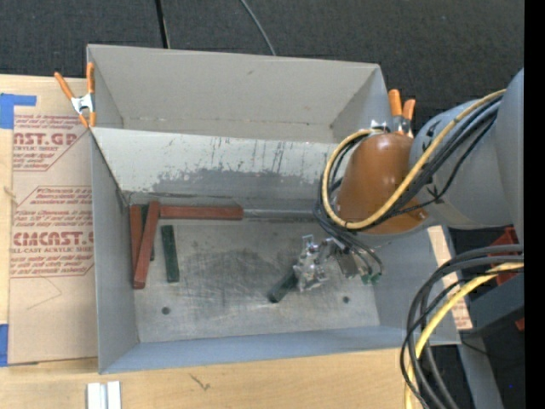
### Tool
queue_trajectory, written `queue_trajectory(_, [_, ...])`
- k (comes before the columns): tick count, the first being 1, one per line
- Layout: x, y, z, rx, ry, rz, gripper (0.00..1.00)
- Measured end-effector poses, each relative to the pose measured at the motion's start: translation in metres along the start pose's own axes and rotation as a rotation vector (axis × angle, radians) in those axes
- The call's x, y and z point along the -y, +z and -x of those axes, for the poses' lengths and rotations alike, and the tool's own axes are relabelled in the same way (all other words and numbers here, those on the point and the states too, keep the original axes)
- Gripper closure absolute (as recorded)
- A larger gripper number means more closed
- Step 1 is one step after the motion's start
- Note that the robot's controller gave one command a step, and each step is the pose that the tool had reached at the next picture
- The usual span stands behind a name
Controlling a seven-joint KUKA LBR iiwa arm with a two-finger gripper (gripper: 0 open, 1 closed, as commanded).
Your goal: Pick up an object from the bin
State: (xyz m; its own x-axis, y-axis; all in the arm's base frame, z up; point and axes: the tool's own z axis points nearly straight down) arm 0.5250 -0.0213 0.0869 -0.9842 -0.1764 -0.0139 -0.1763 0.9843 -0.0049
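Grey metal bin (230, 83), scuffed floor, jaws over slim dark green stick (279, 293), whether clenched cannot tell

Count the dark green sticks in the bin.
2. One green stick lies at left, beside the red-brown bars; the other stick lies mid-floor, just beside the hand. The arm may hide more.
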Motion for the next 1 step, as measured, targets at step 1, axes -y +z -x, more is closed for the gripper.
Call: queue_trajectory(1, [-0.0015, 0.0022, -0.0044, -0.018, -0.001, 0.004, 0.0])
